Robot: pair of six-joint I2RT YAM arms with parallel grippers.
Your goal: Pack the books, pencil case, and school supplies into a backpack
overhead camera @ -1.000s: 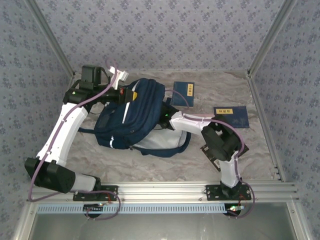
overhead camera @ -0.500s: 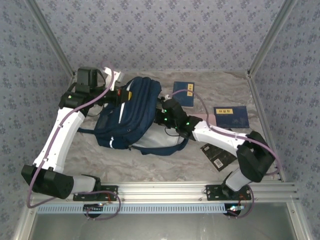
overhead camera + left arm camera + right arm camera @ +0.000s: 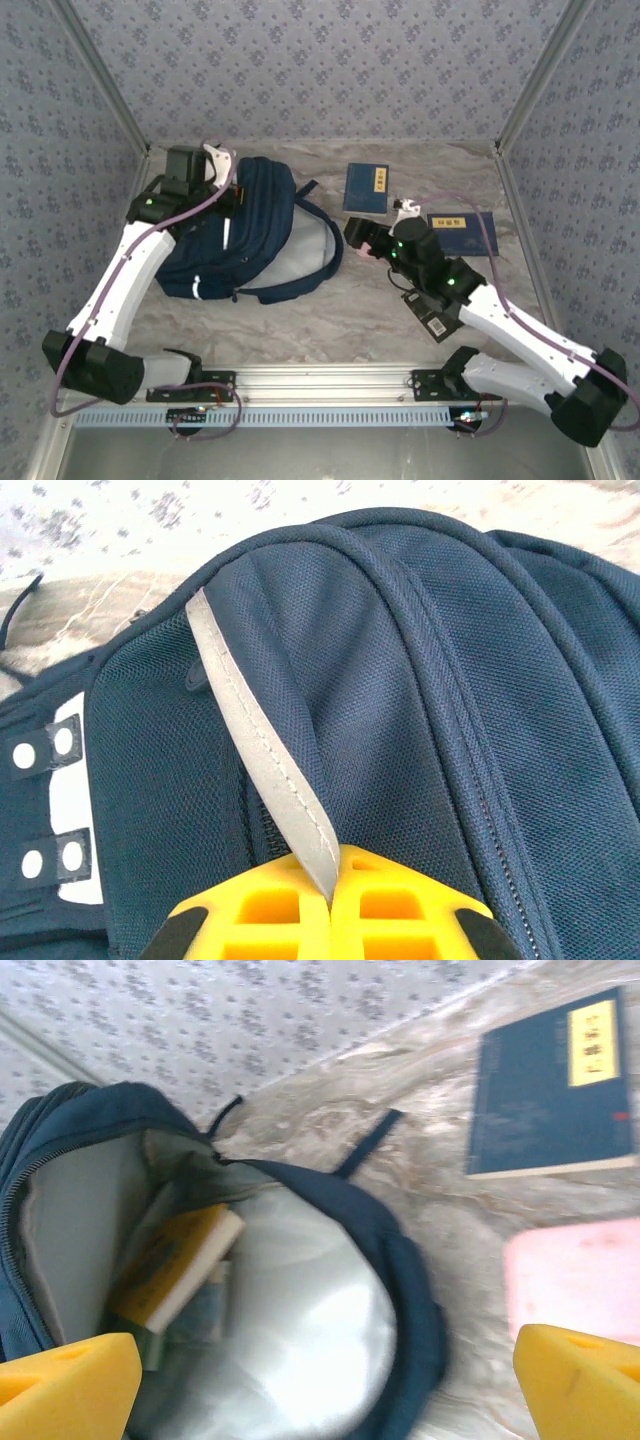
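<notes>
Mid-packing: left gripper (image 3: 330,885) was clamped on the backpack's (image 3: 250,230) grey strip (image 3: 265,760), propping it open; right gripper (image 3: 355,235) hung beside it, jaws apart, empty; next, fetching a navy book (image 3: 367,187)

White arm links (image 3: 125,272), black joints (image 3: 95,365), thin purple cables (image 3: 190,207) (fingertips (image 3: 280,915) yellow, ribbed)

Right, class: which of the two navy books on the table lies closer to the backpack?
The farther-back navy book, just right of the backpack; the other navy book lies further right, well clear of it.
</notes>
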